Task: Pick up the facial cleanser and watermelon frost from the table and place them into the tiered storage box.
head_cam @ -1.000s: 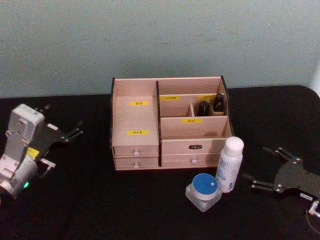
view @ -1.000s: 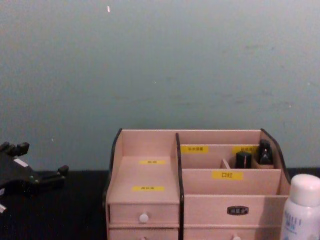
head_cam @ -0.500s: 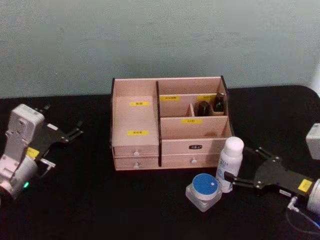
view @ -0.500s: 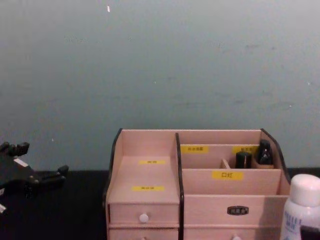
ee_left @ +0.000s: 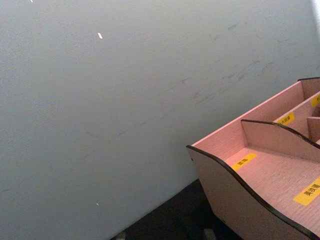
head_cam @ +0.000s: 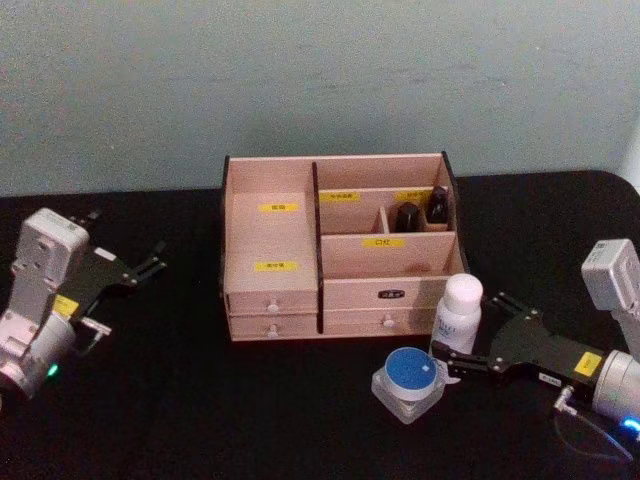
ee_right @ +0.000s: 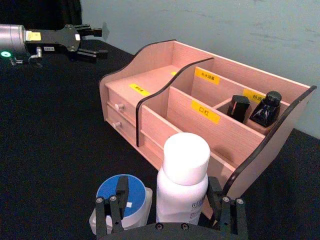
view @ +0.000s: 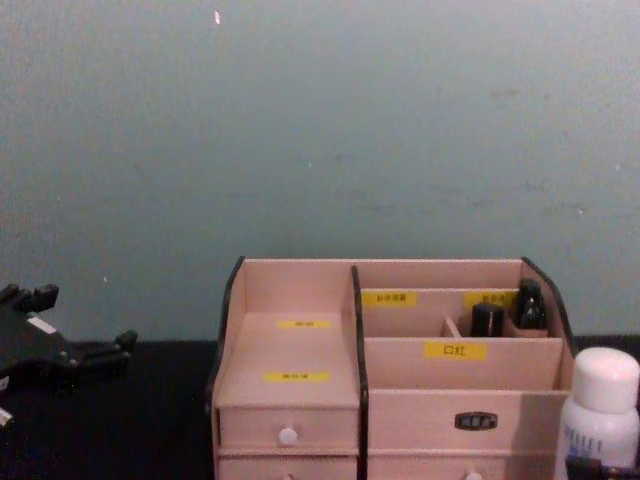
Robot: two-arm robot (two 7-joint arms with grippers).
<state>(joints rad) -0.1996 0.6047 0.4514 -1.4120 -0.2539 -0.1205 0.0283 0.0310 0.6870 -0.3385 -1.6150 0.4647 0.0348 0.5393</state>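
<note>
Right now the bottle (head_cam: 461, 314), most likely the cleanser, stands upright on the table (head_cam: 200, 400) just in front of the box (head_cam: 270, 235), at its right front corner. A blue-lidded jar (head_cam: 408, 378) sits just beside it, nearer the robot. The right gripper (head_cam: 468, 332) is spread wide and straddles the bottle low down. In the right wrist view one finger is close against the bottle's side, while the other stands off it, in front of the jar's lid.

That uneven gap looks like the main risk. If the jaws close as they stand, the near finger would probably reach the bottle first and shove it sideways. The bottle is tall and narrow, so it could tip against the box or the jar. The far finger may also catch the jar and drag it. A low grip could let the bottle swing once lifted and clip the box's front wall.

The left gripper (head_cam: 152, 262) rests spread and idle, far to the left.
</note>
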